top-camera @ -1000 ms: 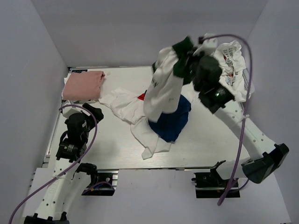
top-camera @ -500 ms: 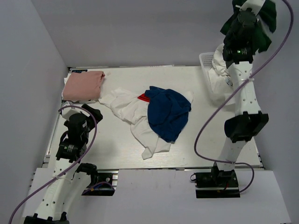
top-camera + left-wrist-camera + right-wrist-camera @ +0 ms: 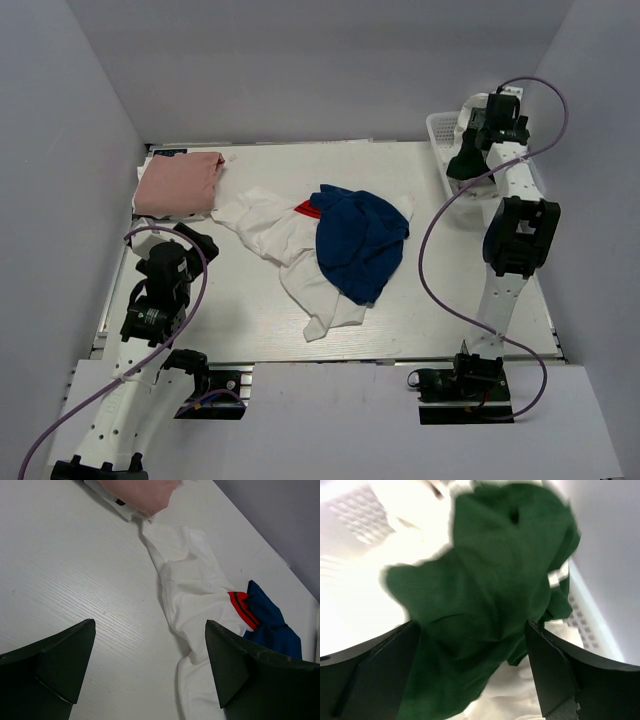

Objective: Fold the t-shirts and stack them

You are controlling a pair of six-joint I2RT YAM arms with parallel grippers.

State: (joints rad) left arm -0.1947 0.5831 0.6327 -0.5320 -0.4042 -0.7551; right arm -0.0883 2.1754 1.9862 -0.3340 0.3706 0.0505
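Right gripper (image 3: 471, 625), fingers apart, faces the dark-green t-shirt (image 3: 490, 570) at the basket (image 3: 437, 125), upper right of frame; left gripper (image 3: 150, 624), also apart, lies well away at lower left

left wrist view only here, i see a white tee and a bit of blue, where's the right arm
observer: right gripper is over the white basket at the far right corner.
operator: holding anything
observer: no, it's open; a dark green tee lies below it in the basket.
operator: how's the pink one
observer: the pink tee is folded at the far left corner.
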